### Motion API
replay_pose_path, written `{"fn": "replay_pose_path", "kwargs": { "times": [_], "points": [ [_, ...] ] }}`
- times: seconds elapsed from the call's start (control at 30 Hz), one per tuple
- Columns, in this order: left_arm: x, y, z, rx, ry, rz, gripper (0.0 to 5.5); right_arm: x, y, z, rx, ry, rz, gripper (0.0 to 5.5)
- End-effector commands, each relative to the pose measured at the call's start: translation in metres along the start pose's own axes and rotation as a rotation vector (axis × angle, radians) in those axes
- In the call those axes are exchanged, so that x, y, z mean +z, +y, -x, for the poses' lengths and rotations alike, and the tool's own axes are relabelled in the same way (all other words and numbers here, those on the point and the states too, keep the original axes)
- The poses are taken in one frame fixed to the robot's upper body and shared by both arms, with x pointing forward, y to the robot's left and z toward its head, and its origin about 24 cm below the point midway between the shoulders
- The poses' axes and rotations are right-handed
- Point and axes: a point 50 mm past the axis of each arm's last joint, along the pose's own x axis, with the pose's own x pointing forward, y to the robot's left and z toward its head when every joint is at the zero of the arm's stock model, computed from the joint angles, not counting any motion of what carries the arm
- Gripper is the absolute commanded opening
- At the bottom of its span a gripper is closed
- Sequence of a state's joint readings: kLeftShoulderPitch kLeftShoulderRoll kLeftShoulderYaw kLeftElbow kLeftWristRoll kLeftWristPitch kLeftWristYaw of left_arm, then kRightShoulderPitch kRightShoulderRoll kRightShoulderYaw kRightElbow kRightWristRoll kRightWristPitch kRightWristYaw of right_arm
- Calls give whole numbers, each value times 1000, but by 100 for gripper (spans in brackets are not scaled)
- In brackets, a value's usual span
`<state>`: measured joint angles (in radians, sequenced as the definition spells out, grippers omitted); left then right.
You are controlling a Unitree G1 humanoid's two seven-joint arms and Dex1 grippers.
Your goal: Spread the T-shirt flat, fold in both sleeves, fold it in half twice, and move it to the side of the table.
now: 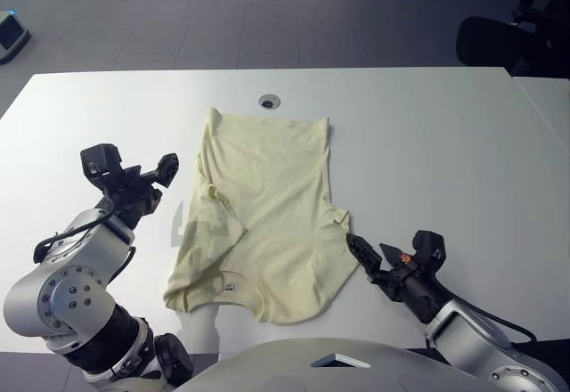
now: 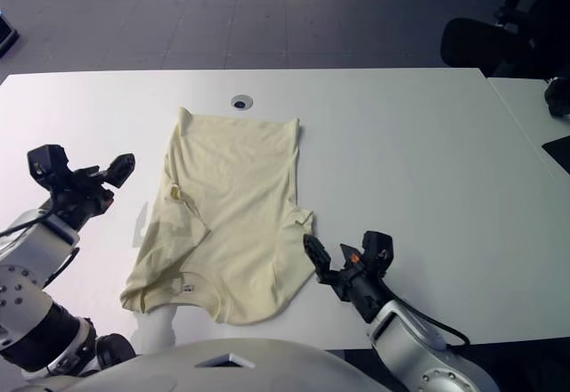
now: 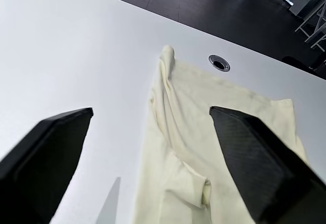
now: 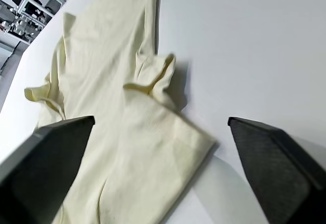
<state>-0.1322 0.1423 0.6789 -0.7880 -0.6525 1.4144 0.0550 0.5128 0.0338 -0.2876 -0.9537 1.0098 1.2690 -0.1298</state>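
Pale-yellow T-shirt [image 1: 263, 223] is laid lengthwise on the white bench [image 1: 445, 142], collar nearest the robot, only the left sleeve tucked in. The left end effector [image 1: 134, 165] and right end effector [image 1: 392, 249] are held open on either side, probably so the right sleeve can be folded in.

White table [image 1: 445, 142]: one pale yellow T-shirt [image 1: 267, 214] lying at frame centre, collar toward the lower edge; round grommet [image 1: 269, 102] just above its hem.
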Motion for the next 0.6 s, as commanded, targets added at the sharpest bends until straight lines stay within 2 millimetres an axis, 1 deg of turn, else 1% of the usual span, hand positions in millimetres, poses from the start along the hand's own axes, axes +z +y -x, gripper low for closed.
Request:
{"fn": "replay_pose_path", "kwargs": {
  "times": [0.03,0.13,0.4,0.43,0.6],
  "points": [
    [1,-2,-4,-7,4,0,496,-8,2,-4,0,36,-20,416],
    [0,-3,-4,-13,11,0,540,-11,4,-5,1,41,-27,366],
    [-1,-4,-4,-15,20,-1,540,-14,5,-5,-9,50,-23,254],
    [-1,-4,-4,-16,20,0,540,-14,5,-4,-12,53,-20,229],
    [-3,-5,-4,-13,23,8,540,-14,-1,-4,-38,71,9,152]
  ]
}}
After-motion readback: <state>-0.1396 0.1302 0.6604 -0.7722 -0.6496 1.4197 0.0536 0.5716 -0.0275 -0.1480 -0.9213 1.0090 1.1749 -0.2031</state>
